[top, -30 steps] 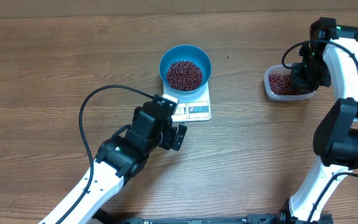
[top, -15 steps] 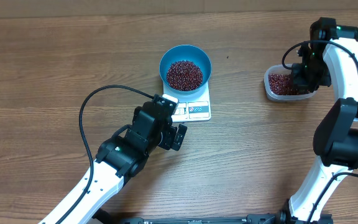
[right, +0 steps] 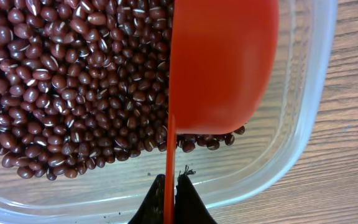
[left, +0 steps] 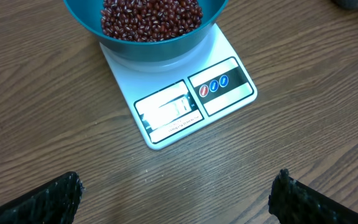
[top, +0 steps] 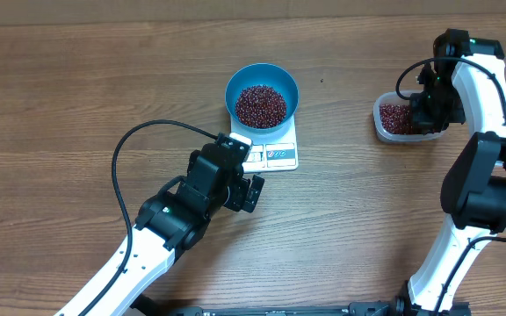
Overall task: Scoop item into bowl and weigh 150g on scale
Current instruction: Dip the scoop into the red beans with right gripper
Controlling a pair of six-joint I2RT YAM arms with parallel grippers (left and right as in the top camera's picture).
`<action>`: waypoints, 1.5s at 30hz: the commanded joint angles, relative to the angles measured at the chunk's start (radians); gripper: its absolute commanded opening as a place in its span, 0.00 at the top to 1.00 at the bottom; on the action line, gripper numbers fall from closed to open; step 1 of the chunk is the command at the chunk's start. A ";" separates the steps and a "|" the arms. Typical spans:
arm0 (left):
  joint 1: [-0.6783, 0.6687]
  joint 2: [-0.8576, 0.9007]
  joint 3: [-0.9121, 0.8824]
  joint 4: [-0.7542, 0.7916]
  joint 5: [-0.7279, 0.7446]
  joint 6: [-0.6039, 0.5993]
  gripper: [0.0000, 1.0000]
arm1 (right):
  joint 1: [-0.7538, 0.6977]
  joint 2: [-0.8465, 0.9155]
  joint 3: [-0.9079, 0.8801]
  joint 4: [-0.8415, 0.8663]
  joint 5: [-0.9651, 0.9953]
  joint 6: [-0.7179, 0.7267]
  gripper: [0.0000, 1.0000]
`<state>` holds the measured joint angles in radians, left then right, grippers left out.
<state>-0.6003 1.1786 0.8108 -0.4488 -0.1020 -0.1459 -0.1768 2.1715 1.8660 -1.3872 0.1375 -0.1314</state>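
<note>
Beans [top: 261, 104] heaped in blue bowl [top: 233, 86] on scale [top: 279, 155], far-centre tabletop, unchanged. Right gripper [right: 171, 200], clamped on red scoop [right: 222, 62] in far-right clear container [top: 379, 123], had shifted slightly; left gripper [left: 176, 190] gaped empty, unmoved.

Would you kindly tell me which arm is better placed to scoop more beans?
Right. The right tool is shut on the scoop, already in the container of beans. The left tool hangs open beside the scale.

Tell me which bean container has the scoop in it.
The clear plastic tub on the right: the red scoop, held by the right gripper, sits in its beans. The blue bowl on the scale has none.
</note>
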 commanded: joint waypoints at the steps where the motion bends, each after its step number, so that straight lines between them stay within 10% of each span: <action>1: 0.006 0.006 0.005 0.000 -0.013 0.011 0.00 | -0.009 0.018 -0.002 -0.003 -0.034 -0.038 0.96; 45: 0.006 0.006 0.005 0.000 -0.012 0.011 0.00 | 0.009 0.019 -0.002 -0.168 -0.248 -0.133 0.96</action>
<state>-0.6003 1.1786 0.8108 -0.4484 -0.1020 -0.1463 -0.1703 2.1838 1.8702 -1.5623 -0.0998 -0.2867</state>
